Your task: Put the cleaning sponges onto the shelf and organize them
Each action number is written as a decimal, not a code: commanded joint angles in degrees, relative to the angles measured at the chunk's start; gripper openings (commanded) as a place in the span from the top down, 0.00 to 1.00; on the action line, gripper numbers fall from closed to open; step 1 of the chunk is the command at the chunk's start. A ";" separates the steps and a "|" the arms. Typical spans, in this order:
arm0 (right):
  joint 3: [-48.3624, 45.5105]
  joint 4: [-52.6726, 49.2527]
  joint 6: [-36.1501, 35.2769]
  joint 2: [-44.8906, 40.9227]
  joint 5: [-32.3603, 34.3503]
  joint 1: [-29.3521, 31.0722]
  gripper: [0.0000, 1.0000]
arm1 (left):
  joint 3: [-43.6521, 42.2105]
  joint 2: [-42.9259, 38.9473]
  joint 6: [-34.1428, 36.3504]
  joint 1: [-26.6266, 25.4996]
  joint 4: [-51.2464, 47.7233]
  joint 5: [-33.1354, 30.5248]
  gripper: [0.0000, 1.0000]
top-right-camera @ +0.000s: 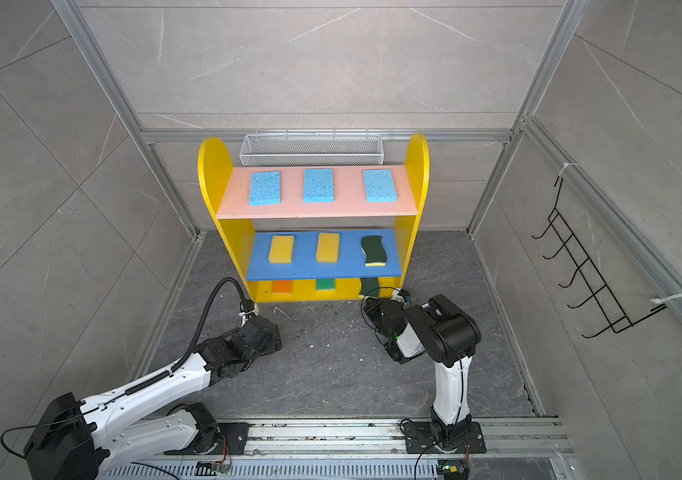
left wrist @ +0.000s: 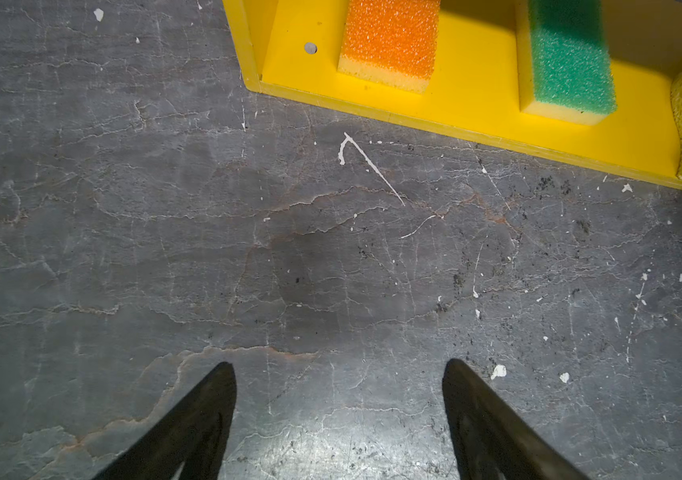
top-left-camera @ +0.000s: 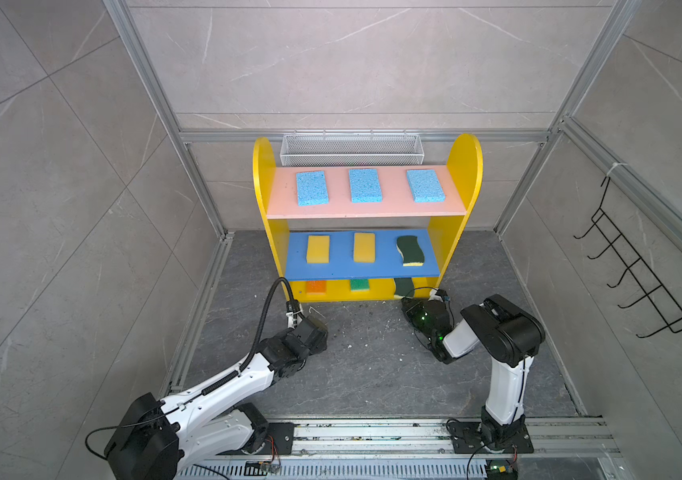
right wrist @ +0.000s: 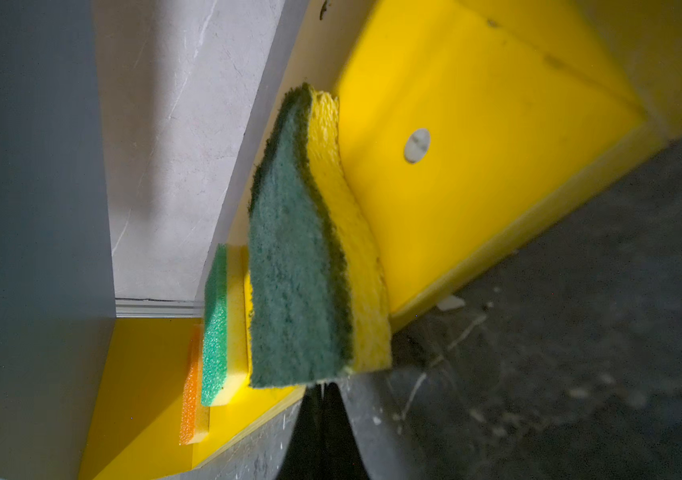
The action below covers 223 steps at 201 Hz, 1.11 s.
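Right wrist view puts your closed right pincer (right wrist: 322,395), holding nothing, against the near end of the dark-green sponge (right wrist: 298,270). Its long axis runs ahead into the bottom tier of the shelf (right wrist: 476,166), just right of centre in both top views. Your left pincer (left wrist: 338,365), open and empty, is farther.

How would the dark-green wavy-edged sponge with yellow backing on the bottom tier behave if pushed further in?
The dark-green wavy-edged sponge looks porous, so probably light and squashy: a push may dent it before it slides. Its rough scouring face is up, so it likely doesn't resist slipping. Lying flat on the shelf's yellow bottom board, it seems unlikely to tip or roll.
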 commanded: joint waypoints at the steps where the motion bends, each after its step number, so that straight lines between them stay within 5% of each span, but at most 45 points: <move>1: -1.01 -13.72 -1.31 3.03 3.22 -1.29 1.00 | -0.17 0.12 -1.17 0.31 0.90 -0.45 0.19; 223: 3.02 -12.55 -1.06 6.63 0.49 -2.69 1.00 | -1.04 4.82 -2.38 0.35 4.76 0.70 0.19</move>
